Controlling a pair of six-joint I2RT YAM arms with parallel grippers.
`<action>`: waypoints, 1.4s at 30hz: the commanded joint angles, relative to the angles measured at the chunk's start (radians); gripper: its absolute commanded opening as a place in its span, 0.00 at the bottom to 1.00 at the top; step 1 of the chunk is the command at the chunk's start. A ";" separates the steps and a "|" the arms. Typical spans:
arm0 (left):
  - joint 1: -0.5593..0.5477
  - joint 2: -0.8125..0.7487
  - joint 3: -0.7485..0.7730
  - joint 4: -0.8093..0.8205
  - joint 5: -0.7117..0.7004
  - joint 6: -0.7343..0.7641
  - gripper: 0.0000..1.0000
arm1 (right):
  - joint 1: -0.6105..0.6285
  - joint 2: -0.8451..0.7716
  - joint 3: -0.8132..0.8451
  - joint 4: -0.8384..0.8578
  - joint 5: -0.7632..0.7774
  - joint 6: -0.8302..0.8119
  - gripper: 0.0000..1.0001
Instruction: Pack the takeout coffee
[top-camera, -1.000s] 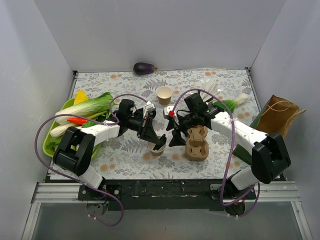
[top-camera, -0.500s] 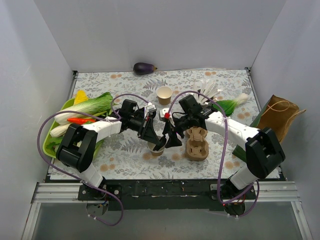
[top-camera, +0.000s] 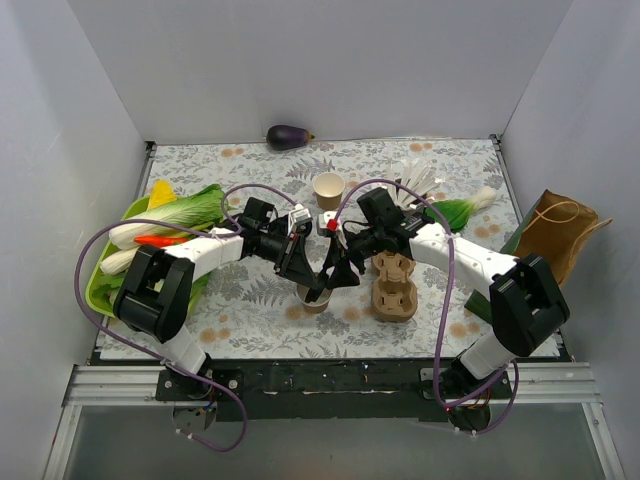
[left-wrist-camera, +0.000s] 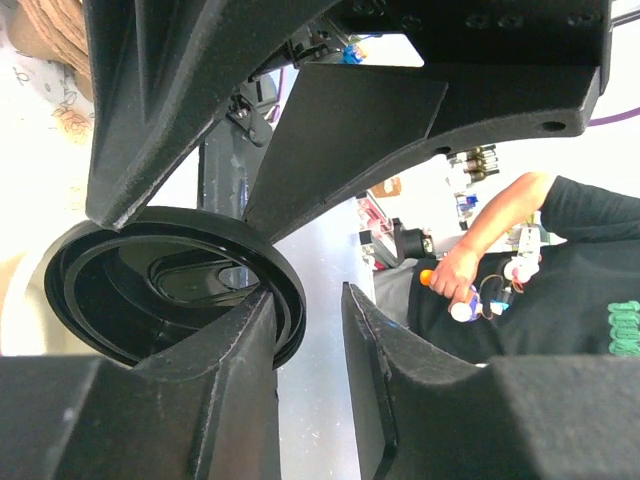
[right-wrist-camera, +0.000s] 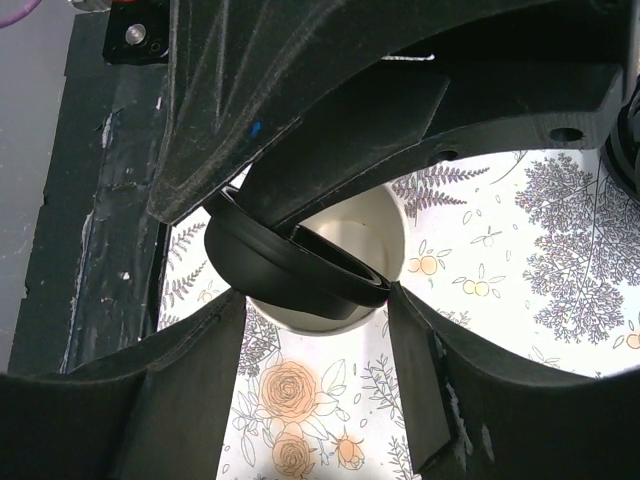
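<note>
The takeout coffee cup (top-camera: 313, 298) stands on the floral mat, tan outside and white inside (right-wrist-camera: 385, 232). Its black lid (right-wrist-camera: 280, 265) is tilted in the air above the rim and does not sit flat. My left gripper (top-camera: 314, 284) is right above it. In the left wrist view the lid (left-wrist-camera: 150, 290) rests against the left finger, with a clear gap to the other finger, so my left gripper (left-wrist-camera: 310, 290) is open. My right gripper (top-camera: 336, 274) is open, with its fingertips (right-wrist-camera: 405, 330) close on either side of the lid.
A brown cardboard cup carrier (top-camera: 393, 285) lies just right of the cup. A lidless tan cup (top-camera: 329, 188) stands behind it. An eggplant (top-camera: 288, 136) lies at the back wall. A green tray (top-camera: 98, 288) holds vegetables at the left, and a brown paper bag (top-camera: 555, 232) is at the right.
My right gripper has moved slightly left at the cup. My left gripper has stayed at the cup with the lid.
</note>
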 joint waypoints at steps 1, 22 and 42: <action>0.007 -0.054 0.058 -0.060 -0.069 0.062 0.33 | 0.006 0.010 0.025 0.042 -0.031 0.040 0.65; 0.016 -0.139 0.117 -0.198 -0.296 0.153 0.31 | 0.012 0.032 0.067 0.063 -0.027 0.089 0.64; 0.019 -0.184 0.122 -0.208 -0.561 0.193 0.31 | 0.032 0.055 0.084 0.080 -0.005 0.124 0.66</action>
